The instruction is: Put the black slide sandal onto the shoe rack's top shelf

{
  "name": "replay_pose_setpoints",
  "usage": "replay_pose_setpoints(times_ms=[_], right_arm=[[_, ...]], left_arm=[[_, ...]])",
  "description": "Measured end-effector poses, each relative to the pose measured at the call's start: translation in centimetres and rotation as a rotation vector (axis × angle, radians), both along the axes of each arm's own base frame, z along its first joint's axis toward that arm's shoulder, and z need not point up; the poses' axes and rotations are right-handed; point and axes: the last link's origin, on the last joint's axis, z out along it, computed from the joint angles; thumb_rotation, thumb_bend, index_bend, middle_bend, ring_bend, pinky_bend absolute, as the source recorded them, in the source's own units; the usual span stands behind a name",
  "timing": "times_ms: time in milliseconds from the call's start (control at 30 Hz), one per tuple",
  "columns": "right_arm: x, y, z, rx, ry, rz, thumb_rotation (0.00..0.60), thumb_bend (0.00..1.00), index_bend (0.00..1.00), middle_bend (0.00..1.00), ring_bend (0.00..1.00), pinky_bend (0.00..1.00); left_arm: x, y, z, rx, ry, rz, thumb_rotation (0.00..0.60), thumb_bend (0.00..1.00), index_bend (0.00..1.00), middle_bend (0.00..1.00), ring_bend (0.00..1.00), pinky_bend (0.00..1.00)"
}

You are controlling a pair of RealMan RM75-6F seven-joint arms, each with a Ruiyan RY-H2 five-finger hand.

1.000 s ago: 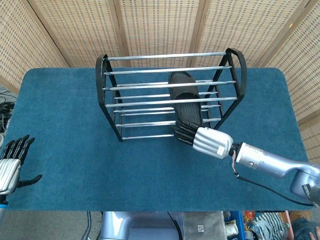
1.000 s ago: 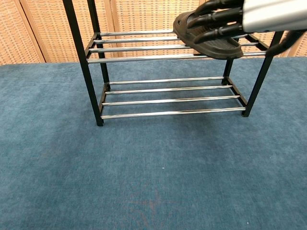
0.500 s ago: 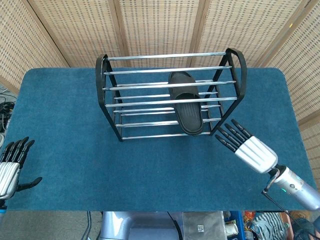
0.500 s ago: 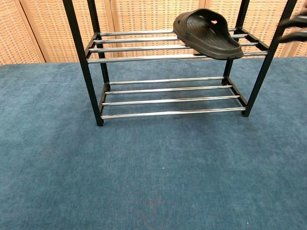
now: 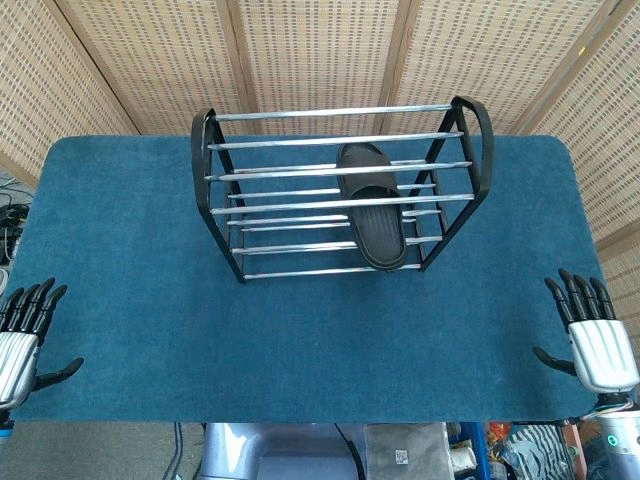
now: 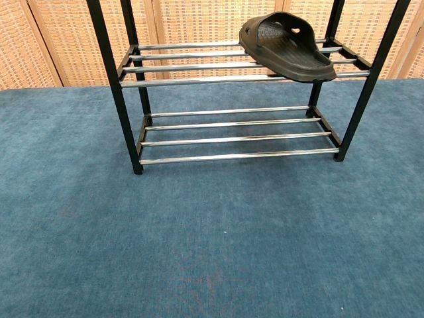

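Note:
The black slide sandal lies across the chrome bars of the shoe rack's middle shelf, right of centre, its front end overhanging the front bar; the chest view shows the sandal on that middle shelf too. My right hand hovers open at the table's near right corner, far from the rack, fingers spread and holding nothing. My left hand is open at the near left edge, also holding nothing. Neither hand appears in the chest view.
The rack has black end frames and a lower shelf of chrome bars with nothing on it. It stands on a blue carpeted table. Wicker screens close off the back.
My right hand has let go of the sandal and drawn back from the rack's front to the near right corner. The sandal stays on the middle shelf. The left hand barely moved.

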Motion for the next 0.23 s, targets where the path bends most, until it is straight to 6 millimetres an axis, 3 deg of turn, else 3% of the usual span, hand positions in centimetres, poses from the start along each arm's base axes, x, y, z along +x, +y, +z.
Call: replay_pose_setpoints(times_ms=[233], right_arm=[[0.64, 1.26, 0.22, -0.062, -0.097, -0.015, 0.600, 0.00, 0.00, 0.00, 0.00, 0.00]], left_arm=[[0.05, -0.15, -0.04, -0.009, -0.004, -0.004, 0.600, 0.14, 0.00, 0.00, 0.00, 0.00]])
